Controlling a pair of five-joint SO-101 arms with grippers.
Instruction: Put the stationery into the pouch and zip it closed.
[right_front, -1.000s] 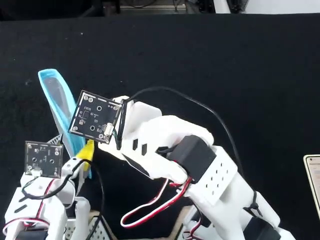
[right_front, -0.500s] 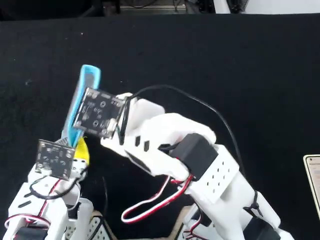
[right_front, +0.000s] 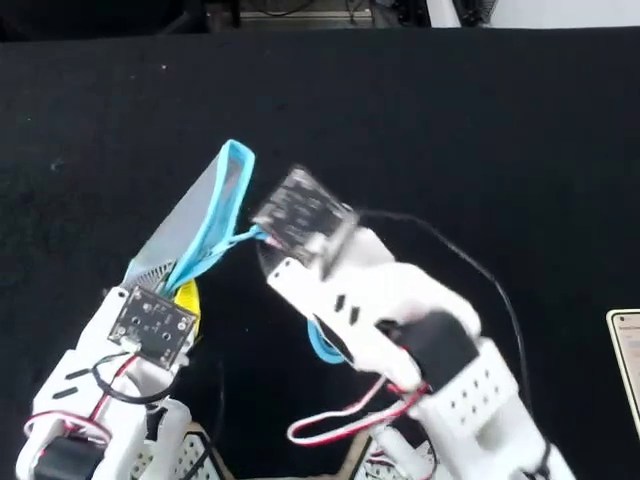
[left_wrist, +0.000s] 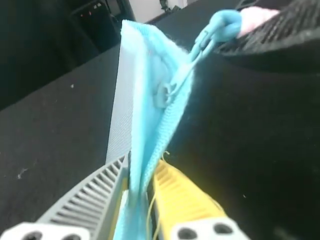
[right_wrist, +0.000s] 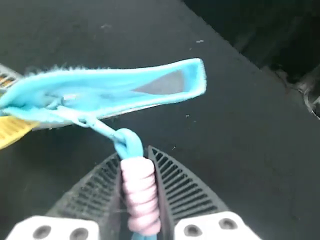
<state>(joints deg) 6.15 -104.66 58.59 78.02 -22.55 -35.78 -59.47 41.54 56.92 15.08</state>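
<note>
Left end effector (left_wrist: 142, 164) clamped on pouch (right_front: 200, 215) end; right end effector (right_wrist: 134, 156), beside pouch, pinches its zip pull (right_wrist: 137, 187), apparently cord.

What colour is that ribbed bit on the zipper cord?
The ribbed pull is pale pink, clearest in the right wrist view.

From where I stand I count one pouch (right_front: 195, 225), blue-edged, at about nine o'clock on the single black worktop (right_front: 450, 120). It carries one zip pull (right_wrist: 136, 187) with one pink grip. There are two white arms, at seven and five o'clock, so two hands: the left hand (left_wrist: 141, 172) and the right hand (right_wrist: 136, 157). There are two camera boards, the left board (right_front: 152, 325) and the right board (right_front: 303, 212). One pale card (right_front: 625, 360) sits at four o'clock.
</note>
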